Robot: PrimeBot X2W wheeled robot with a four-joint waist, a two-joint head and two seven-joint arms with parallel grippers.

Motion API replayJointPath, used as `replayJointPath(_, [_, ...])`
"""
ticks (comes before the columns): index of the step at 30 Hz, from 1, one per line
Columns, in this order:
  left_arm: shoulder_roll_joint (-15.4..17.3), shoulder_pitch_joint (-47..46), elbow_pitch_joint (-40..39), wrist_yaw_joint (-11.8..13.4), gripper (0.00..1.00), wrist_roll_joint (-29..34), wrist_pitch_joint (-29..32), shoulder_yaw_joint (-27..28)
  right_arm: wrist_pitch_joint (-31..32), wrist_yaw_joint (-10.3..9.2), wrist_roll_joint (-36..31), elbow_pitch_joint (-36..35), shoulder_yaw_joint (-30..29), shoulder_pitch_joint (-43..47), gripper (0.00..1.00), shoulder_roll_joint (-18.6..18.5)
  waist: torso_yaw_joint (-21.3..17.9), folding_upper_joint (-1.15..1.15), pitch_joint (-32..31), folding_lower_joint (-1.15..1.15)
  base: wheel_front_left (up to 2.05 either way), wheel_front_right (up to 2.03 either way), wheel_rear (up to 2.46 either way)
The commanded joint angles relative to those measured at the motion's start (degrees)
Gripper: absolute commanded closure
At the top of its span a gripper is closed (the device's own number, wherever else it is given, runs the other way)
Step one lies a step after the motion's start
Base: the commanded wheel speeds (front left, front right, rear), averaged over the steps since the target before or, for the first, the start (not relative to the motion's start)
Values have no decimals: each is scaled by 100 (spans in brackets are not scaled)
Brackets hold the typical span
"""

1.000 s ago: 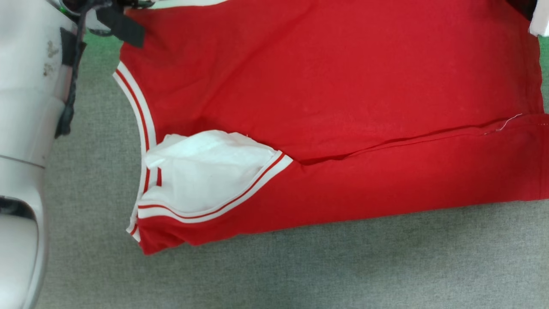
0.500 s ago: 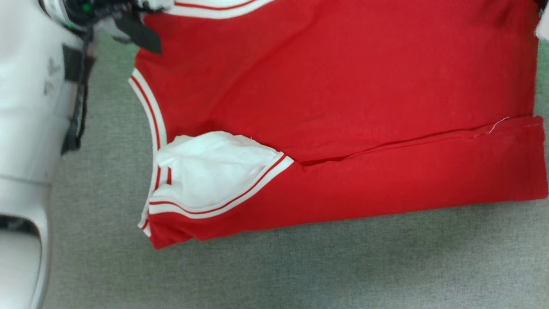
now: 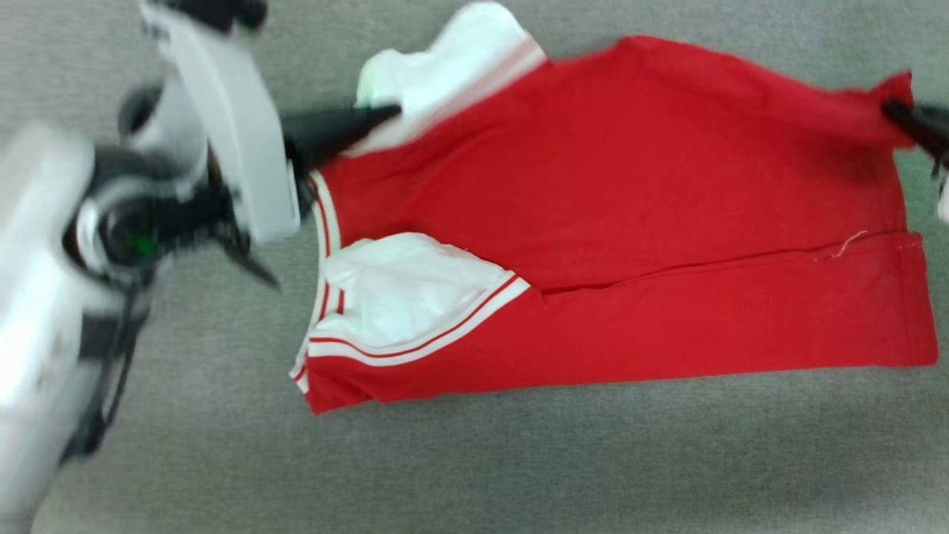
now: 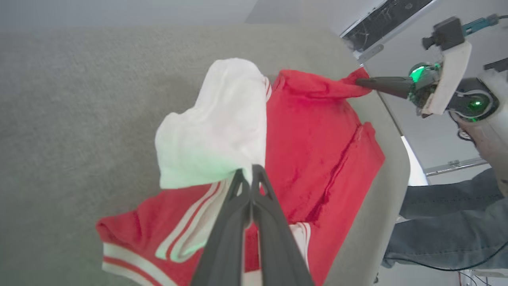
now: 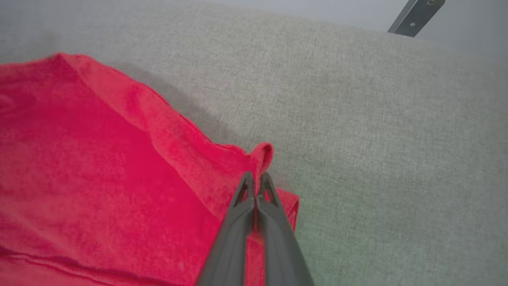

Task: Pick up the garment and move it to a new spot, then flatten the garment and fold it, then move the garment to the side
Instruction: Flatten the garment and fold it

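Grey surface (image 3: 519, 460) holds the garment (image 3: 630, 185), left fingers (image 3: 334, 127) and right fingers (image 3: 919, 122) clamping its edges.

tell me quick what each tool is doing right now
Left tool: shut on the shirt, at its white sleeve.
Right tool: shut on the shirt's red corner.

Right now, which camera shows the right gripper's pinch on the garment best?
The right wrist view: the right gripper is close and sharp, fingers shut on a red corner of the garment. The head view catches it blurred at the right edge; the left wrist view shows it far off, side-on, on that corner.
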Motion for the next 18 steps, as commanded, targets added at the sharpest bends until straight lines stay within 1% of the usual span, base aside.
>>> replayJointPath(1, [111,317,-299,30,100,-61,-118,57,25,-9,105,-198,-54,258,100,-105,106,0,-96,0,0,0,0])
replayJointPath(3, [247,679,-703,117,100,-143,-251,136,-1,-9,125,-427,-158,527,100,-269,138,0,-106,0,0,0,0])
replayJointPath(9, [662,1839,-1914,461,100,-298,-799,449,24,-9,212,-1045,-492,1331,100,-517,182,0,-89,0,0,0,0])
replayJointPath(14, [910,2728,-2632,668,100,-342,-1268,652,86,-9,180,-1466,-910,1980,100,-586,234,0,-77,0,0,0,0])
replayJointPath(18, [1009,3130,-2907,752,100,-270,-1461,672,212,-9,60,-1699,-1274,2340,100,-557,268,0,-57,0,0,0,0])
